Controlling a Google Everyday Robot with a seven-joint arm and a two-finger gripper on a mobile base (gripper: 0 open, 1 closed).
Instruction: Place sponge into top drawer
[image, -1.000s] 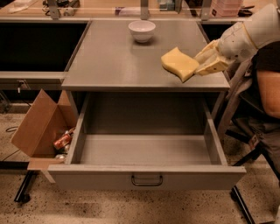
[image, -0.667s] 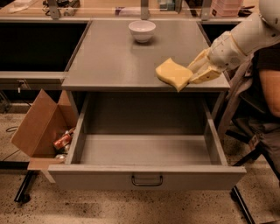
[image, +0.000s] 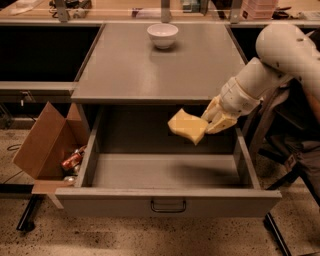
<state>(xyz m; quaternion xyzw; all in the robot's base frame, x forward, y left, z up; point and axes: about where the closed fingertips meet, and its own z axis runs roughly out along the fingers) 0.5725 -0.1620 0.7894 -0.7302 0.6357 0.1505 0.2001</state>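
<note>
Change: the sponge (image: 187, 126) has been carried off the tabletop (image: 150, 75) and lowered over the open top drawer (image: 100, 202), right of its middle, clear of its floor | gripper (image: 209, 122): above the drawer's right side, clamped on the sponge's edge | Task: release judged to be all that is left.

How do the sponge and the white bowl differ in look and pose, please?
The sponge is pale yellow; the bowl is white. The sponge hangs tilted in the gripper, over the open top drawer; the bowl stands upright on the tabletop. The sponge is a wavy block; the bowl is round and hollow.
</note>
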